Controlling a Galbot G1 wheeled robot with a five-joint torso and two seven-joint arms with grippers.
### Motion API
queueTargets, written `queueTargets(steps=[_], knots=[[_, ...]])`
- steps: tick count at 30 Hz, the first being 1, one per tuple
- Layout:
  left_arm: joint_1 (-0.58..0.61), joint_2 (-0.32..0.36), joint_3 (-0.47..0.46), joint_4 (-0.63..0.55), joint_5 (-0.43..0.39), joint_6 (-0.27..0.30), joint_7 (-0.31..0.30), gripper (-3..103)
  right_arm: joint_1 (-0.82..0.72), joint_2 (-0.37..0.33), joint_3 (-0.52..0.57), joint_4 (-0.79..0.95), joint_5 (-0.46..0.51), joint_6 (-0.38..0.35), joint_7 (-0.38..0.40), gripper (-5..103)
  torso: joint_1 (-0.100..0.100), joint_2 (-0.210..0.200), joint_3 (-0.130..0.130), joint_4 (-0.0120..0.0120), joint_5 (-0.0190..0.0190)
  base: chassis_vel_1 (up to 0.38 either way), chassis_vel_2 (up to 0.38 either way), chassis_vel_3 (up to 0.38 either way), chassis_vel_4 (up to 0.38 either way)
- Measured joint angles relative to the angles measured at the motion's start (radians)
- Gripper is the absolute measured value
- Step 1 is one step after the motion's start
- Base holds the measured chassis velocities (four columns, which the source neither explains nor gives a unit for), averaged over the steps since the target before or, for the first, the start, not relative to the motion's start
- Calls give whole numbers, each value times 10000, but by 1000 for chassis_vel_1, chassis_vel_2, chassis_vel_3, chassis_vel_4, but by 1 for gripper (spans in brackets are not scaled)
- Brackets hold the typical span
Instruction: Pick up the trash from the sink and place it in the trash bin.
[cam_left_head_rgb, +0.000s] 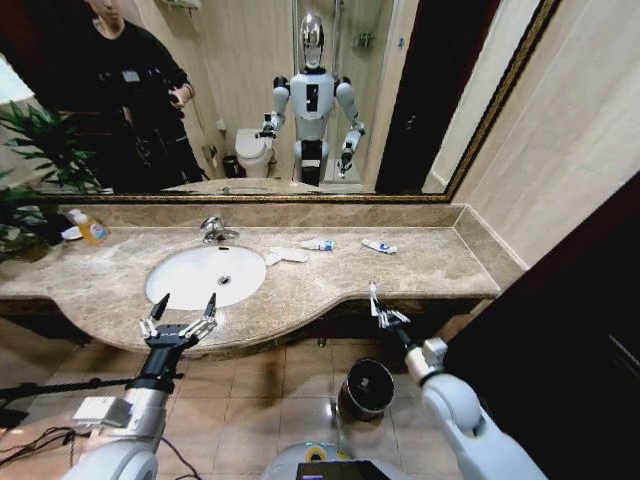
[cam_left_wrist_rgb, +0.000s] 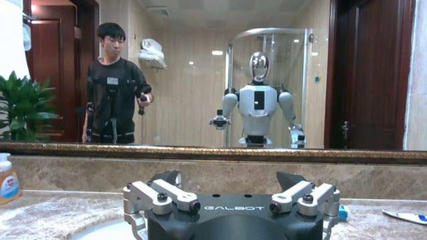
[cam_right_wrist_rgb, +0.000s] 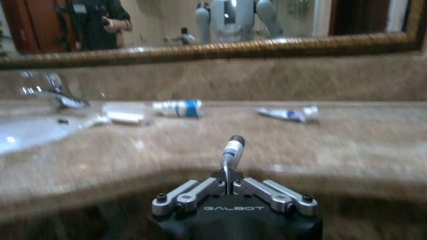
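Observation:
The white oval sink (cam_left_head_rgb: 190, 285) is set in the brown marble counter, its chrome faucet (cam_left_head_rgb: 212, 230) behind it. On the counter to its right lies trash: crumpled white paper (cam_left_head_rgb: 288, 255), a white tube with a blue band (cam_left_head_rgb: 318, 244) and a second tube (cam_left_head_rgb: 379, 246). They also show in the right wrist view: paper (cam_right_wrist_rgb: 123, 116), first tube (cam_right_wrist_rgb: 177, 107), second tube (cam_right_wrist_rgb: 288, 114). My left gripper (cam_left_head_rgb: 183, 306) hangs open at the counter's front edge, before the basin. My right gripper (cam_left_head_rgb: 379, 312) is shut on a thin whitish tube (cam_right_wrist_rgb: 232, 147) with a dark end, above the dark round trash bin (cam_left_head_rgb: 365, 388) on the floor.
An orange pump bottle (cam_left_head_rgb: 92, 230) and a green plant (cam_left_head_rgb: 30, 170) stand at the counter's left end. A large mirror runs along the back wall. A beige wall closes the right end. Cables lie on the tiled floor at left.

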Motion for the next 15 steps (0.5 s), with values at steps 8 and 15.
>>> queueTargets(steps=[8,15], knots=[[0,-1,0,0,0,0,0,100,337,657,-65,-2750,-726,1102,-454,1,1,0,1,1,1,0,0,0,0],[0,-1,0,0,0,0,0,100,1295,1334,-196,-5925,-965,1958,-785,1,1,0,1,2,2,0,0,0,0]])
